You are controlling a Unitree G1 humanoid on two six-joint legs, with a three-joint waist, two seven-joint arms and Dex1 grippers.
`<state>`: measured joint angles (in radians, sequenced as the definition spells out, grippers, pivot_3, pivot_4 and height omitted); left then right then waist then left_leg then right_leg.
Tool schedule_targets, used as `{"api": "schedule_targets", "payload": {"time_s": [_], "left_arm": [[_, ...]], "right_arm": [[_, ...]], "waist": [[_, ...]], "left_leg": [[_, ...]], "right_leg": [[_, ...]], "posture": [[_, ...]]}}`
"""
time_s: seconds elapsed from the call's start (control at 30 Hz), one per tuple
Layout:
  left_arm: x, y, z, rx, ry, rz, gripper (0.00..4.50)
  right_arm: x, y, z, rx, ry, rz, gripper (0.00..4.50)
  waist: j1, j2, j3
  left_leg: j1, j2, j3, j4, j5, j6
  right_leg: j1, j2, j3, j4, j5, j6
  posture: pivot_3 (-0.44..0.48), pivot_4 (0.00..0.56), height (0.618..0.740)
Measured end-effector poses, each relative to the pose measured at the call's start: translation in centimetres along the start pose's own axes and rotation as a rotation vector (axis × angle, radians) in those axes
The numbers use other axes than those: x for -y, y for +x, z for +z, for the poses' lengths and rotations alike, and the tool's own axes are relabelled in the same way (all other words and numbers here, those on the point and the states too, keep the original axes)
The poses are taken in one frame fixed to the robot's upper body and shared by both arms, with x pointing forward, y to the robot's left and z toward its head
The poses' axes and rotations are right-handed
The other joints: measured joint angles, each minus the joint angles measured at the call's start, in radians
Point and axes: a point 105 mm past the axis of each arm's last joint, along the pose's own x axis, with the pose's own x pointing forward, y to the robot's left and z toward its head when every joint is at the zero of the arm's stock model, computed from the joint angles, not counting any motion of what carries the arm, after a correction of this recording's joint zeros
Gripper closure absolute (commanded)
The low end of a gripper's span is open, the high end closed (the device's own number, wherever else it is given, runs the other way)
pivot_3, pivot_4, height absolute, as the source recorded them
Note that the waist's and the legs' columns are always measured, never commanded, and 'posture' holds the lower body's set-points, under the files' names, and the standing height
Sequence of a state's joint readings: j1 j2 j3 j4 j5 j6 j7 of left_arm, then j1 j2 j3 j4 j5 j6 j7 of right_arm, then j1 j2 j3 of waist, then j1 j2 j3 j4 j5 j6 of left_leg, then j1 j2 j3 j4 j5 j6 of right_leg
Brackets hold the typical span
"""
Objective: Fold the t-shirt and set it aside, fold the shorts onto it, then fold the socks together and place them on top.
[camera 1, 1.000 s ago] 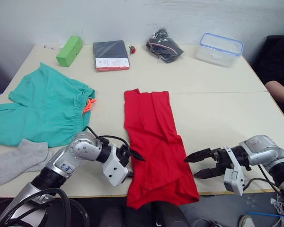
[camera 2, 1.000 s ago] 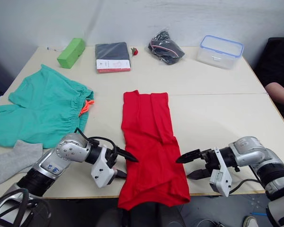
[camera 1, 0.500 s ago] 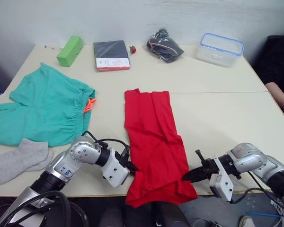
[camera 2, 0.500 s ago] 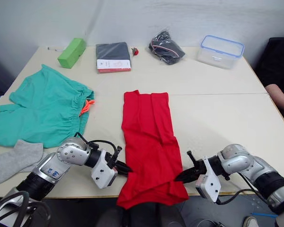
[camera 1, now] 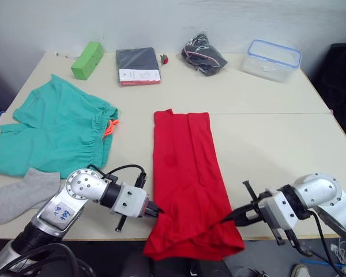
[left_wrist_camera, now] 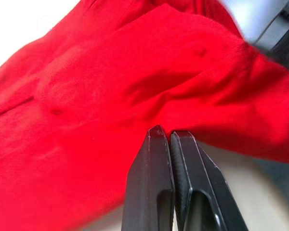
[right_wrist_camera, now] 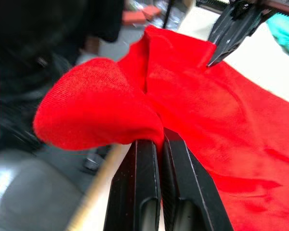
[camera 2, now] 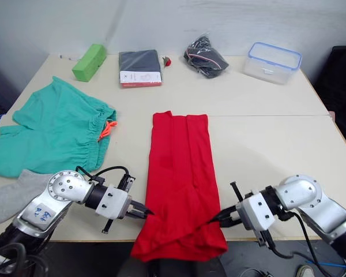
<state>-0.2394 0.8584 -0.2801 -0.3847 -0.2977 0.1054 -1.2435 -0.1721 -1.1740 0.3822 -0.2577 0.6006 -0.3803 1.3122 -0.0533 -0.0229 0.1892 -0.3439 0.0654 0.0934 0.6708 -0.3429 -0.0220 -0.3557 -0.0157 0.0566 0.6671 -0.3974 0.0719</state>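
Note:
The red t-shirt (camera 1: 187, 173) lies as a long strip down the middle of the table, its near end hanging over the front edge. My left gripper (camera 1: 155, 212) is shut on the shirt's near left edge, and the left wrist view shows its fingertips (left_wrist_camera: 158, 134) pinching red cloth (left_wrist_camera: 111, 91). On the near right edge my right gripper (camera 1: 226, 219) is shut too, with a fold of shirt (right_wrist_camera: 96, 110) bunched over its tips (right_wrist_camera: 160, 135). The teal shorts (camera 1: 52, 135) lie spread at the left. The grey socks (camera 1: 23, 193) lie at the near left corner.
Along the table's back stand a green block (camera 1: 85, 60), a dark packaged garment (camera 1: 138, 66), a black bagged bundle (camera 1: 203, 56) and a clear lidded container (camera 1: 274, 59). The bare tabletop (camera 1: 277, 138) stretches to the right of the shirt.
Both grippers have moved in from the sides and shut on the shirt's near corners. The near hem still hangs over the table's front edge.

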Motion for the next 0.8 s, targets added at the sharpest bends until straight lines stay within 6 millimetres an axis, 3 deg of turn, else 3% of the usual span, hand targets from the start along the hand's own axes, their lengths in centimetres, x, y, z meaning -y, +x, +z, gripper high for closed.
{"api": "schedule_targets", "payload": {"time_s": [0.23, 0.33, 0.63, 0.8], "left_arm": [[1.3, -0.6, 0.6, -0.003, -0.072, -0.057, 4.50], [1.1, -0.7, 0.4, 0.023, -0.134, -0.013, 4.50], [-5.9, -3.9, 0.7, 0.219, -0.420, 0.374, 4.50], [-9.4, -5.0, 0.1, 0.309, -0.544, 0.543, 4.50]], "right_arm": [[-1.3, -0.3, -0.3, 0.011, 0.101, 0.008, 4.48], [-0.5, -0.7, 0.0, 0.026, 0.139, -0.038, 4.48], [7.6, -3.5, 0.1, 0.092, 0.293, -0.300, 4.48], [12.1, -4.1, -0.5, 0.148, 0.386, -0.428, 4.48]], "waist": [[0.000, 0.000, 0.000], [-0.004, -0.001, 0.000], [-0.001, -0.002, 0.001], [-0.003, -0.002, 0.001]], "left_leg": [[0.000, 0.000, 0.000, -0.003, 0.000, 0.000], [0.000, 0.000, 0.000, -0.003, 0.000, 0.000], [-0.001, -0.001, 0.000, -0.003, 0.004, -0.001], [-0.018, 0.000, 0.000, 0.007, 0.004, -0.001]], "right_leg": [[0.001, 0.000, 0.000, -0.004, 0.000, 0.000], [0.001, 0.001, 0.000, -0.004, 0.000, 0.000], [-0.002, 0.001, 0.000, -0.002, 0.003, 0.000], [-0.021, 0.001, -0.001, 0.008, 0.003, 0.001]], "posture": [[0.000, 0.150, 0.740], [0.000, 0.150, 0.740], [0.000, 0.150, 0.740], [0.000, 0.150, 0.740]]}}
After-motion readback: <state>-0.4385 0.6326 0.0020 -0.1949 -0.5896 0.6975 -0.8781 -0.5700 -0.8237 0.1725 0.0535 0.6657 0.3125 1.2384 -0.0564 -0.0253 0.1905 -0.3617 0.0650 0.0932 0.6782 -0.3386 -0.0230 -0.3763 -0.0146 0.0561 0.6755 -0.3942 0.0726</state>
